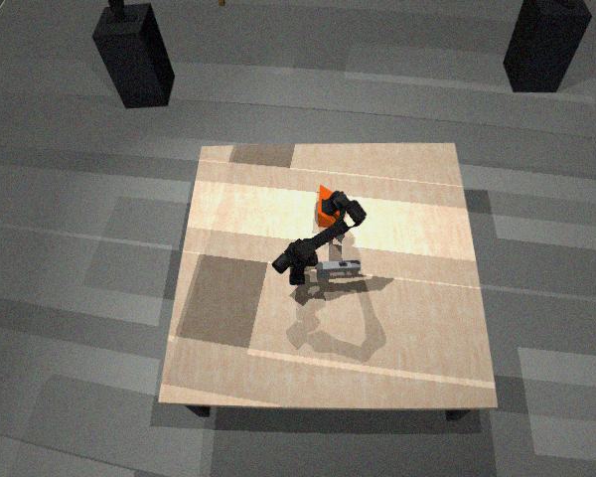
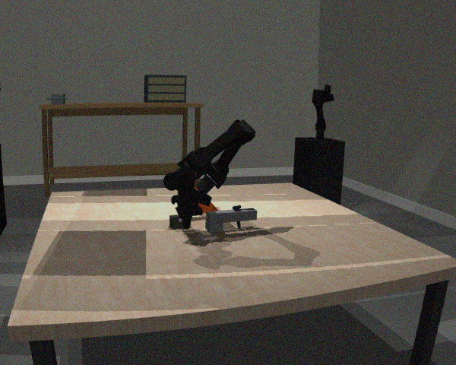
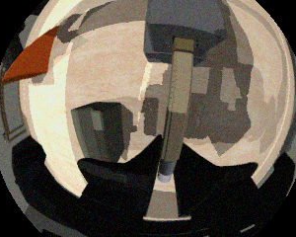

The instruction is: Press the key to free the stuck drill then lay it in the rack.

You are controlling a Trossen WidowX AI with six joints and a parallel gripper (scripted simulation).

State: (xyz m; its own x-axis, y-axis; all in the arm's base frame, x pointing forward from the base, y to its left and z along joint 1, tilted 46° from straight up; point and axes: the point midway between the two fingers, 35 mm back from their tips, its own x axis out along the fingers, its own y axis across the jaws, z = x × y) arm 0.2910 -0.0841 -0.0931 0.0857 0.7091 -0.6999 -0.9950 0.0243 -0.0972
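My gripper (image 1: 297, 281) (image 2: 186, 226) (image 3: 166, 138) is low over the table and shut on the drill. The drill (image 3: 180, 89) is a tan bar with a grey tip in the wrist view, running from between my fingers to the end face of the grey housing. Whether its far end is still inside cannot be told. The housing (image 1: 329, 270) (image 2: 229, 217) (image 3: 185, 20) is to the right of my gripper in the top and exterior views. The dark key (image 1: 346, 263) (image 2: 236, 207) sits on top of the housing. The rack (image 2: 175, 221) (image 3: 101, 128), a dark block, is left of the drill in the wrist view.
An orange wedge (image 1: 325, 218) (image 2: 207, 207) (image 3: 34, 59) stands behind the housing, by the arm's base. The wooden table (image 1: 416, 333) (image 2: 299, 255) carries all of this. Dark pedestals (image 1: 134, 62) (image 1: 544, 46) and a wooden shelf (image 2: 121, 106) stand beyond the table.
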